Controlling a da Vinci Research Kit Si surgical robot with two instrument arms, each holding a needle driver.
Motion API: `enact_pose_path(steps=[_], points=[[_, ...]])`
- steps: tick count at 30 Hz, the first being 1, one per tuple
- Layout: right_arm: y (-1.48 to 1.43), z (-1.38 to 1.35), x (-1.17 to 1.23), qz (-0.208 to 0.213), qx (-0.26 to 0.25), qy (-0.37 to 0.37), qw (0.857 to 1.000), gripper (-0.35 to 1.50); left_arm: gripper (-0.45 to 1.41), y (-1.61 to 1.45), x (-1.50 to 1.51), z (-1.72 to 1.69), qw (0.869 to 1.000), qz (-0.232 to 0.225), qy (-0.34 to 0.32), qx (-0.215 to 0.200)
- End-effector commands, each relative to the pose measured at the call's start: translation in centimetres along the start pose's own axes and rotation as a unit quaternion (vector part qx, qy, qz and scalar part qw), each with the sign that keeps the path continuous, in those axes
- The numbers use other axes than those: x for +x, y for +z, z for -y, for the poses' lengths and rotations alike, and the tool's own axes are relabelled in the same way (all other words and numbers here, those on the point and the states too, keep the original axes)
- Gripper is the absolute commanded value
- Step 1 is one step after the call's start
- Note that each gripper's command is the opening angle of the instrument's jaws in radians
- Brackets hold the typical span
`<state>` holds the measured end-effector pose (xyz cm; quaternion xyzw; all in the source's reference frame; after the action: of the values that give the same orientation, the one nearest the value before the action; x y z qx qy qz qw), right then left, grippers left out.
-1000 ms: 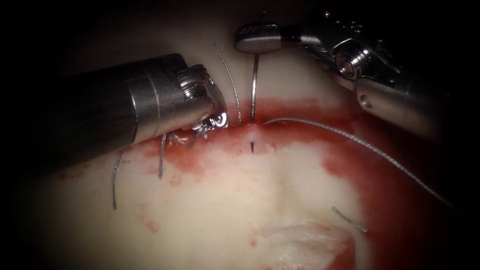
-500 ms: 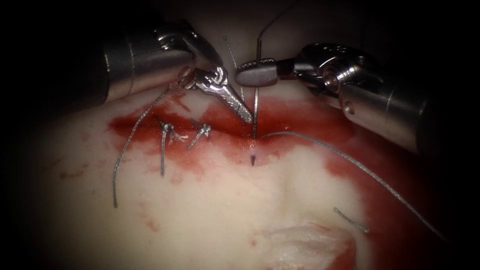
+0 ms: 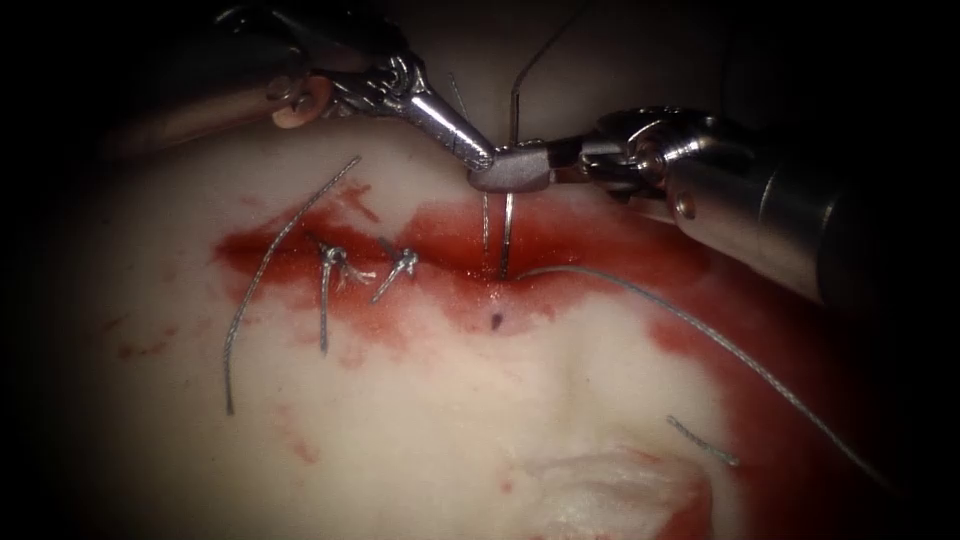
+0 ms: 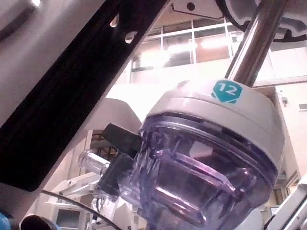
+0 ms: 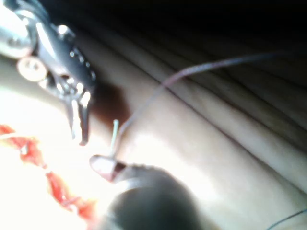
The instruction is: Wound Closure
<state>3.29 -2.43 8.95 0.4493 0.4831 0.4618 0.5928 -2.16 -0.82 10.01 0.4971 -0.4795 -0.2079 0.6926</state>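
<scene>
In the endoscope view my right tool (image 3: 482, 178) comes in from the right, shut on the upper part of the curved needle (image 3: 507, 232). The needle stands upright and enters the tissue (image 3: 440, 420) at the cut (image 3: 300, 250), right of two tied knots (image 3: 333, 258). Its tip (image 3: 497, 320) shows as a dark dot below the cut. Thread (image 3: 700, 330) runs from the entry point off to the lower right. My left tool (image 3: 486, 156) reaches down from the upper left, shut and holding nothing, its tip against the right tool's jaws. The right wrist view has the right tool (image 5: 101, 167), the needle (image 5: 114, 136) and the left tool (image 5: 79, 136).
Red fluid (image 3: 600, 250) stains the tissue along the cut. A loose thread (image 3: 255, 290) lies to the left of the knots. A short cut end of thread (image 3: 700, 440) lies at the lower right. The left wrist view has a clear plastic port (image 4: 201, 167).
My left tool has lifted off the tissue left of the needle and swung up and right to the right tool's jaws. The right tool has come lower along the needle. Less of the tip shows.
</scene>
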Motion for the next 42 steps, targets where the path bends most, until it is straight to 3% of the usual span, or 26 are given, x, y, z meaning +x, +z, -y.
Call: enact_pose_path(steps=[1, 10, 14, 16, 20, 21, 27, 38, 40, 42], points=[[0.08, -0.01, 0.12, -0.003, 0.003, 0.011, 1.0, -0.35, -0.45, -0.04, -0.07, 0.08, 0.999, 0.007, 0.031, -0.009], [0.11, -0.01, 0.08, -0.008, 0.015, 0.124, 0.992, -0.35, -0.45, -0.04, 0.73, 0.81, 0.99, 0.01, 0.134, -0.048], [0.11, -0.04, 0.05, -0.015, 0.029, 0.189, 0.981, -0.35, -0.45, 0.04, 1.14, 1.13, 0.962, -0.025, 0.26, -0.075], [0.12, -0.05, 0.03, -0.017, 0.034, 0.208, 0.977, -0.35, -0.45, 0.14, 1.22, 1.21, 0.952, -0.064, 0.292, -0.062], [0.13, -0.05, -0.02, -0.023, 0.039, 0.233, 0.972, -0.35, -0.45, 0.36, 1.2, 1.19, 0.939, -0.076, 0.328, -0.068], [0.14, -0.04, -0.05, -0.023, 0.04, 0.232, 0.972, -0.35, -0.45, 0.46, 1.15, 1.14, 0.93, -0.073, 0.352, -0.072], [0.15, -0.03, -0.06, -0.025, 0.043, 0.232, 0.971, -0.35, -0.45, 0.66, 1.02, 0.96, 0.917, -0.054, 0.382, -0.105], [0.15, -0.02, -0.05, -0.025, 0.043, 0.233, 0.971, -0.35, -0.45, 0.46, 0.75, 0.94, 0.901, -0.009, 0.396, -0.176], [0.15, -0.02, -0.06, -0.025, 0.043, 0.233, 0.971, -0.35, -0.23, 0.43, 0.69, 0.94, 0.896, 0.006, 0.4, -0.196], [0.15, -0.02, -0.06, -0.025, 0.043, 0.233, 0.971, -0.35, 0.1, 0.44, 0.68, 0.93, 0.892, 0.014, 0.403, -0.202]])
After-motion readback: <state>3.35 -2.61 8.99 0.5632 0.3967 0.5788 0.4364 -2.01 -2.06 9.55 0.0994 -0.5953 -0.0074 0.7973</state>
